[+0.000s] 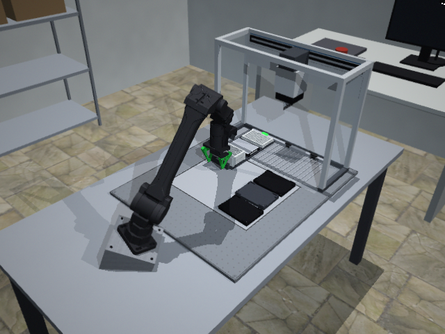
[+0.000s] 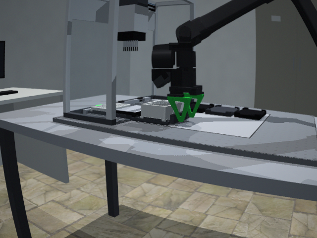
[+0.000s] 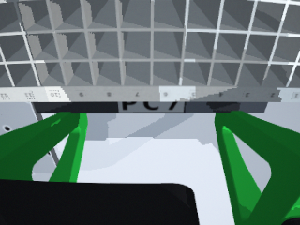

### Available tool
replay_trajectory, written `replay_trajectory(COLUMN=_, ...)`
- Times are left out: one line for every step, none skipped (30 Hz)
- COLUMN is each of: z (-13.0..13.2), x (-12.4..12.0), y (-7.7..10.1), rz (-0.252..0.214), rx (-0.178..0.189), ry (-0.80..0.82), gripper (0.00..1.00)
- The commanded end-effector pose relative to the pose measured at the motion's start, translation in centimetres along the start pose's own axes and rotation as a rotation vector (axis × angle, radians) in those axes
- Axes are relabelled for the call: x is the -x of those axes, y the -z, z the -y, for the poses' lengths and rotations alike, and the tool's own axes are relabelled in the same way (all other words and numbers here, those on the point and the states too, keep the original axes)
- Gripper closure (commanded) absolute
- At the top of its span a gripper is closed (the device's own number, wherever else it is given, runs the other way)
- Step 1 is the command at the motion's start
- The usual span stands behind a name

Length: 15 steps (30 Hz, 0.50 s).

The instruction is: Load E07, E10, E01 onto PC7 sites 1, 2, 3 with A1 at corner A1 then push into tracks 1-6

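The carrier PC7 lies in the leftmost tracks of the rails, under the instrument frame. Its labelled handle end faces me. It holds the deep-well block E07 nearest the handle, then the flat 384-well plate E10, then the 96-well plate E01. A green lamp glows just beyond the carrier's far end and also shows in the exterior view. My gripper is open and empty, low over the apron, fingers pointing down right at the handle end.
Three empty black plate nests stand in a row to the right of the white apron: S1, S2, S3. The instrument's grey frame posts and its pipetting head stand over the rails.
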State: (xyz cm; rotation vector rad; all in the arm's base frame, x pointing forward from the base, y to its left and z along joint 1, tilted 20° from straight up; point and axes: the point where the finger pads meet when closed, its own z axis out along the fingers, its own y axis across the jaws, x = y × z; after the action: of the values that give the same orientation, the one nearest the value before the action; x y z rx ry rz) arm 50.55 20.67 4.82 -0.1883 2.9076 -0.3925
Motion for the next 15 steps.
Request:
replay_trajectory(z=0.3, x=5.3, y=1.6, rz=0.091, rx=0.019, ry=-0.026, gripper=0.20)
replay_trajectory(z=0.3, x=5.4, y=1.6, rz=0.091, rx=0.019, ry=-0.026, gripper=0.20)
replay_trajectory(z=-0.5, x=0.9, y=2.3, rz=0.091, rx=0.023, ry=0.007, gripper=0.20)
replay_trajectory(z=-0.5, x=0.8, y=2.2, rz=0.090, rx=0.023, ry=0.007, gripper=0.20)
replay_trajectory(z=-0.5, x=0.6, y=2.2, rz=0.090, rx=0.023, ry=0.006, gripper=0.20)
replay_trajectory(z=-0.5, x=0.4, y=2.2, rz=0.089, rx=0.025, ry=0.005, gripper=0.20)
replay_trajectory(z=-0.5, x=0.3, y=2.1, rz=0.089, rx=0.025, ry=0.004, gripper=0.20)
replay_trajectory(z=-0.5, x=0.1, y=2.1, rz=0.089, rx=0.025, ry=0.001, gripper=0.20)
replay_trajectory(z=-0.5, x=0.1, y=2.1, rz=0.089, rx=0.025, ry=0.001, gripper=0.20)
replay_trajectory(z=-0.5, x=0.1, y=2.1, rz=0.089, rx=0.025, ry=0.001, gripper=0.20)
replay_trajectory(z=-0.6, x=-0.4, y=1.0, rz=0.068, rx=0.017, ry=0.000, gripper=0.20)
replay_trajectory(z=-0.6, x=-0.3, y=1.9, rz=0.084, rx=0.024, ry=-0.005, gripper=0.20)
replay_trajectory(z=-0.7, x=-0.5, y=2.2, rz=0.090, rx=0.026, ry=-0.008, gripper=0.20)
replay_trajectory(z=-0.7, x=-0.6, y=2.1, rz=0.089, rx=0.026, ry=-0.011, gripper=0.20)
replay_trajectory(z=-0.7, x=-0.8, y=2.1, rz=0.089, rx=0.026, ry=-0.012, gripper=0.20)
